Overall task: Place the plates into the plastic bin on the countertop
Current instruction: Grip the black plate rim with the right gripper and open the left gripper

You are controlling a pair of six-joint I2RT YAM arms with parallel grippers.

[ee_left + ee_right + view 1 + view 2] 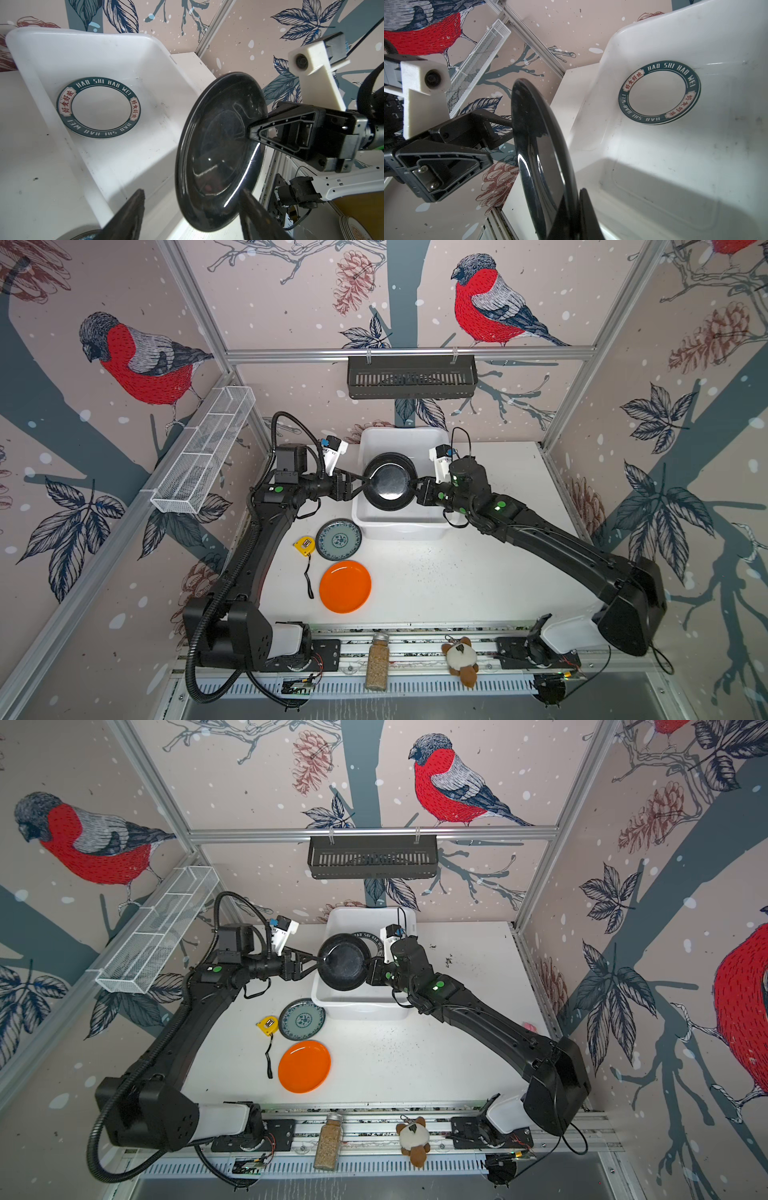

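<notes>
Small glossy black plate (390, 482) hangs over the plastic bin (399, 529), its rim pinched by the right hand (414, 486). The left hand (365, 484) stands wide astride the opposite rim, apparently not touching. A lettered white plate (98, 108) lies in the bin; the teal plate (338, 539) and orange plate (345, 586) sit on the worktop (457, 572) nearby.

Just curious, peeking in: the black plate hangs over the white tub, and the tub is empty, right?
Not empty: the black plate does hang over the white tub, but a plate with a lettered rim lies on its floor, as the left wrist view shows.
</notes>
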